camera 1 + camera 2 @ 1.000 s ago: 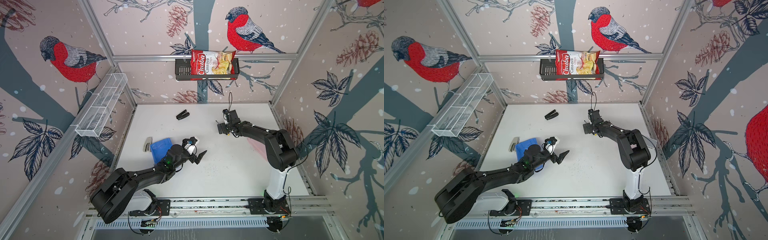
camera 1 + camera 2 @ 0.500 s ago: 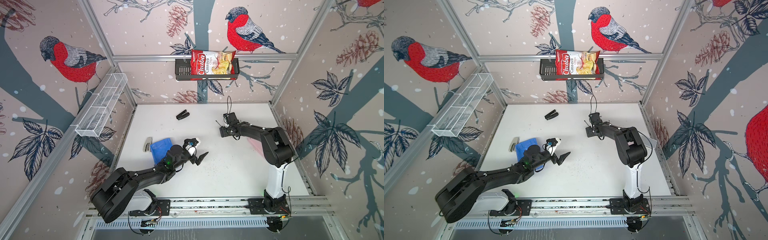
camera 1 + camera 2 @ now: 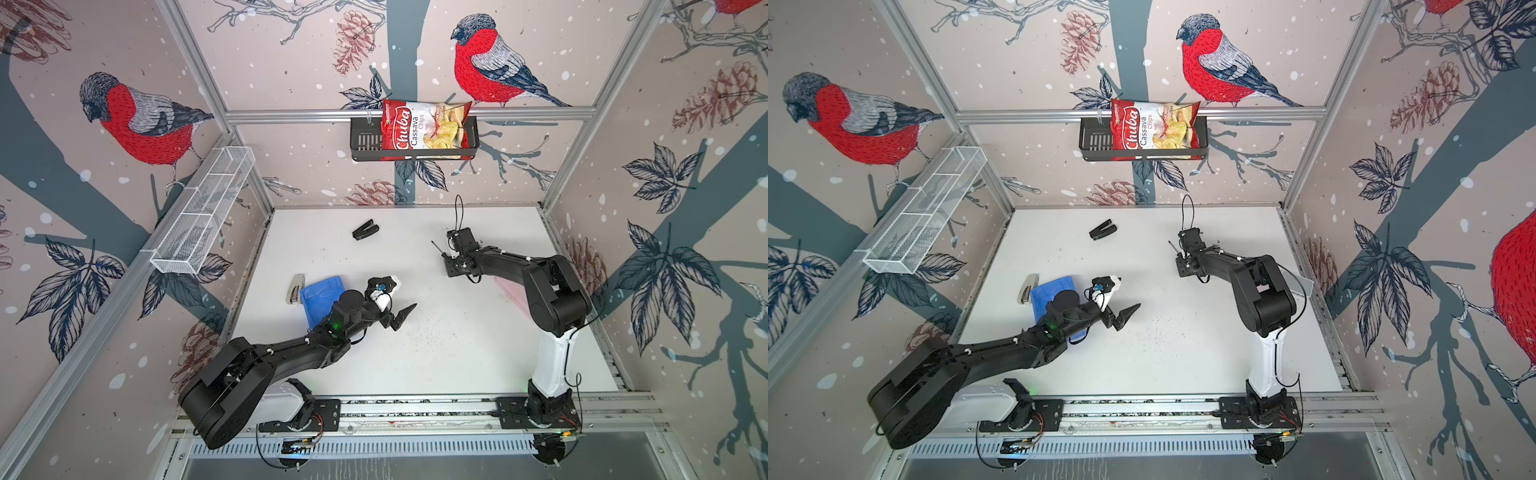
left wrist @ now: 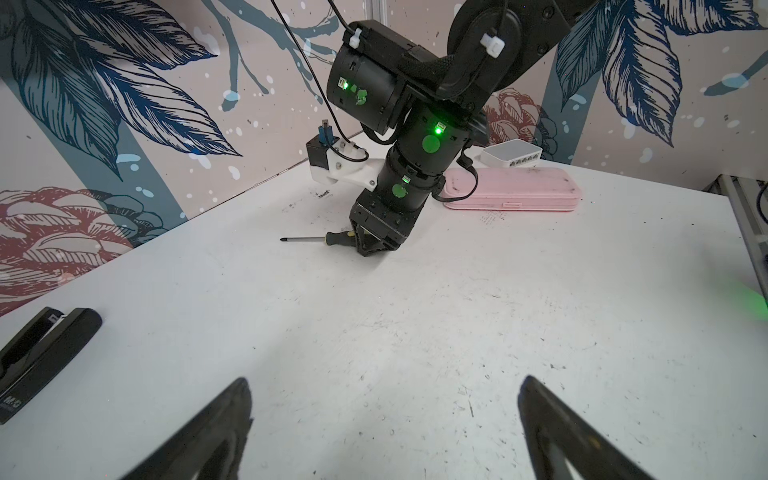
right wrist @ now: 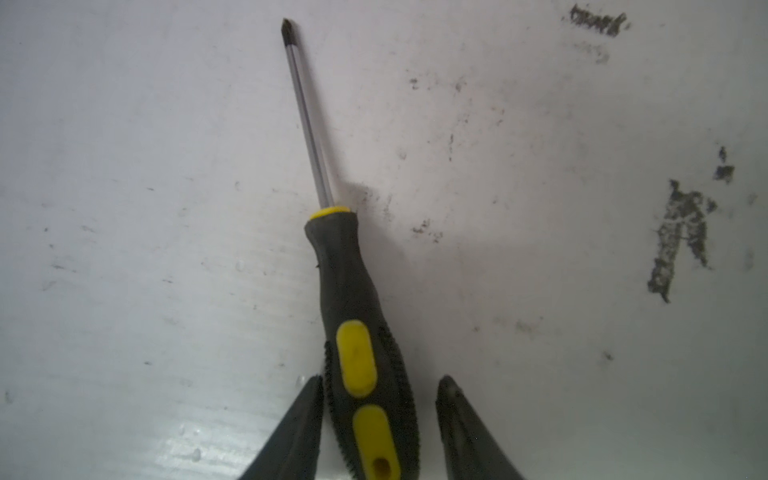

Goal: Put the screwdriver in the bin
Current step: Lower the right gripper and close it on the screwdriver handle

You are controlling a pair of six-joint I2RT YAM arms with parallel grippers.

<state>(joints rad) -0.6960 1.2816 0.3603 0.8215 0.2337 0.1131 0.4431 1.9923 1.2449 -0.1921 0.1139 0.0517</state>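
The screwdriver (image 5: 353, 291) lies flat on the white table (image 3: 436, 353), in its far right part, with the shaft pointing away from the right gripper (image 5: 380, 379). That gripper straddles the rear of the black-and-yellow handle. One finger (image 5: 301, 419) touches the handle's side and the other (image 5: 463, 419) seems to stand just off it, so the jaws are narrowed around the handle but not clamped. The bin (image 3: 322, 291) sits well apart near the table's left edge, partly covered by the left arm, with a silver stapler (image 3: 295, 286) just beside it. The left gripper (image 4: 384, 379) hovers over bare table, jaws wide apart. A black stapler (image 3: 365, 230) lies toward the back wall.
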